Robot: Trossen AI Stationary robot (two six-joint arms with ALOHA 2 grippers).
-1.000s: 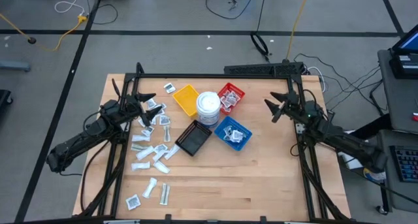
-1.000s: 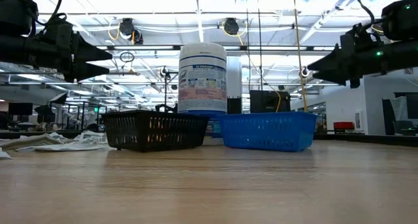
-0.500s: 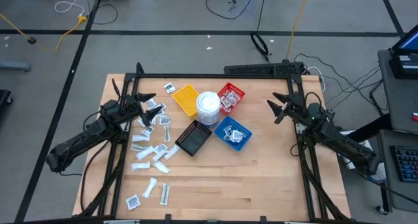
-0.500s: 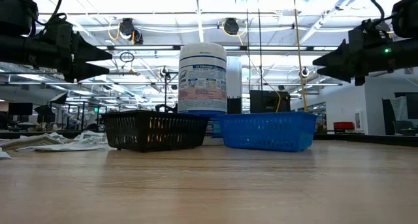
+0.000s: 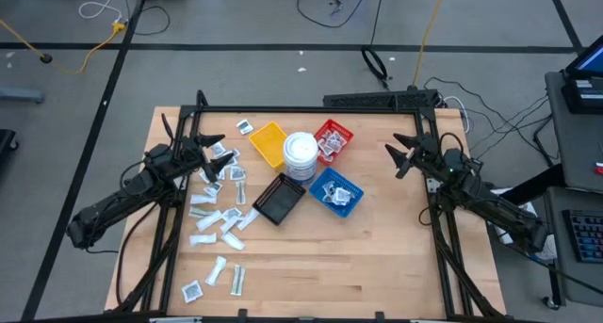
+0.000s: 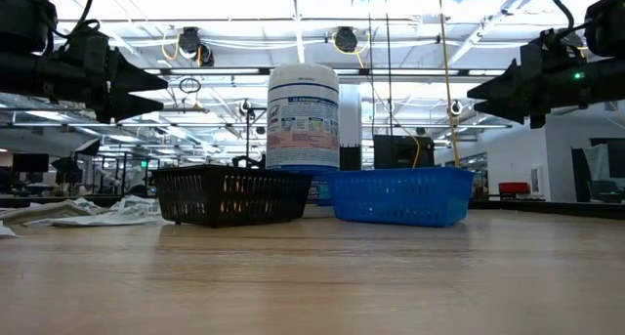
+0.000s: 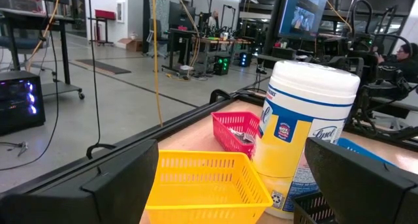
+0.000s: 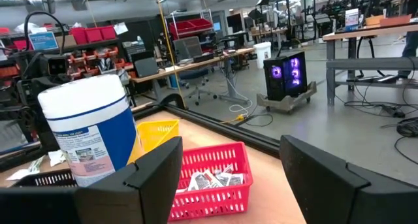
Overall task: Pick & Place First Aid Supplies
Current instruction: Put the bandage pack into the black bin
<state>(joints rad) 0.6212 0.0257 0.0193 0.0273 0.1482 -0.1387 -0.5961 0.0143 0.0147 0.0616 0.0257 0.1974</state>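
First aid supplies, loose: many small white packets [image 5: 219,231] are lying scattered on the left part of the table [image 5: 377,257], running from the near left edge up toward the far left, just left of the black tray; none is being held.
First aid supplies, sorted: a few packets are sitting inside the blue tray [image 5: 335,193], and more are showing in the red tray [image 8: 208,182].
Black tray: black tray [image 5: 279,200] is resting near the table's middle, nearer than the tub, with its contents not discernible.
Blue tray: it is standing just right of the black tray, with a small gap showing between them in the low view.
Tub: round white tub with lid [image 5: 301,153] is standing upright among the four trays, beyond the black one.
Yellow tray: yellow tray [image 5: 268,143] is sitting far left of the tub and is looking bare inside in the left wrist view.
Red tray: it is sitting far right of the tub.
Left gripper: left gripper [image 5: 206,150] is hovering above the far packets, left of the yellow tray, fingers spread wide and gripping nothing.
Right gripper: right gripper [image 5: 398,157] is hanging well right of the trays, above bare table, fingers parted with nothing between them.
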